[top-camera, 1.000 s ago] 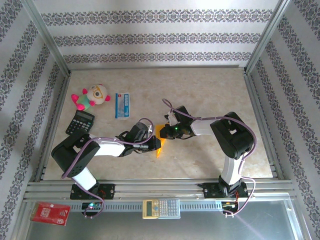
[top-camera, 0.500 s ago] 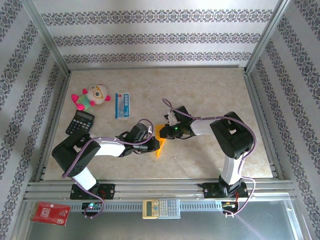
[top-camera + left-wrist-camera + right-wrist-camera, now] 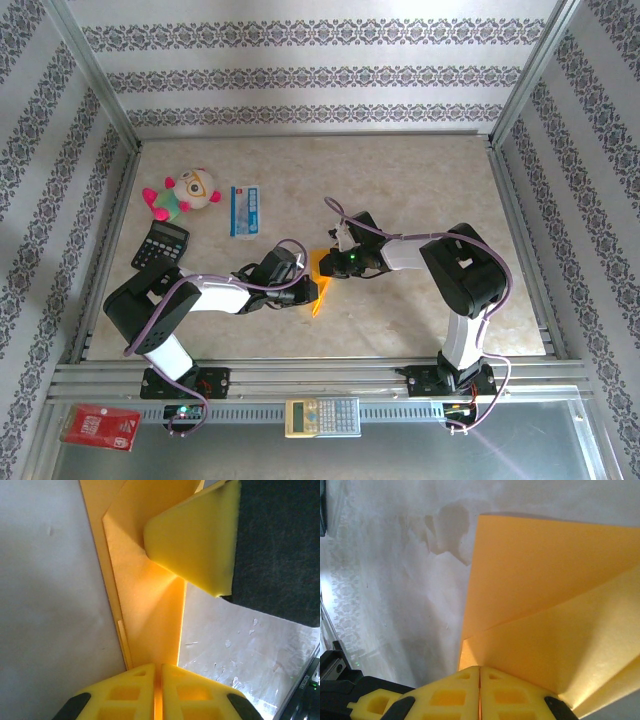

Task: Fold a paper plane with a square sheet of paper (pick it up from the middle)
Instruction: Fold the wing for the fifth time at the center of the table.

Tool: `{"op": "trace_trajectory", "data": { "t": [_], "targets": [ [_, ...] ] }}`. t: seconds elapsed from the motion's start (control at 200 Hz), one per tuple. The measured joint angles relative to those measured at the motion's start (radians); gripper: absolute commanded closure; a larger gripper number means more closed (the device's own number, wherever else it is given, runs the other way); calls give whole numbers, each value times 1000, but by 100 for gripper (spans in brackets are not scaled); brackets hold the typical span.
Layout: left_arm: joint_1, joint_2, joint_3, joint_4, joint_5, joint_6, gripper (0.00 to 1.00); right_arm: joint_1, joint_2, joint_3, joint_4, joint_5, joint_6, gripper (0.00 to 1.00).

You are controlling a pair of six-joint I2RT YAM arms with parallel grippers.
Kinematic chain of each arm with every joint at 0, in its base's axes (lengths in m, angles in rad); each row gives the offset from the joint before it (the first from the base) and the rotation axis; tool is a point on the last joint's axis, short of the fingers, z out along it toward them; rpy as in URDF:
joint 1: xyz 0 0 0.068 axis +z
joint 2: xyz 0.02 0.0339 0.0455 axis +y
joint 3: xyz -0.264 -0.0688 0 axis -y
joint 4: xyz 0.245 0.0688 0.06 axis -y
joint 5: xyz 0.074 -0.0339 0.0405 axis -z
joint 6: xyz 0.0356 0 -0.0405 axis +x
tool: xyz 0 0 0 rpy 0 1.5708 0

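Striped patterned wallpaper walls [image 3: 320, 75] enclose a beige marbled tabletop [image 3: 400, 170].

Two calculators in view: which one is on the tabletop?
The black calculator, on the marble tabletop next to the plush toy. The beige calculator lies off it, on the metal strip at the near edge.

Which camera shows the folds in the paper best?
Right wrist view: the paper lies broad and close, its overlapping layers and fold edges clear. Left wrist view shows a raised flap and one crease; top view shows a small orange sliver between the arms.
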Motion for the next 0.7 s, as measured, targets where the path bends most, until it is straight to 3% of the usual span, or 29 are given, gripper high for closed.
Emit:
{"op": "trace_trajectory", "data": {
  "t": [0.699],
  "targets": [
    [-18,-80,-26,79,40,-4,79,-6,6,0,6,-18,3,92]
  ]
}}
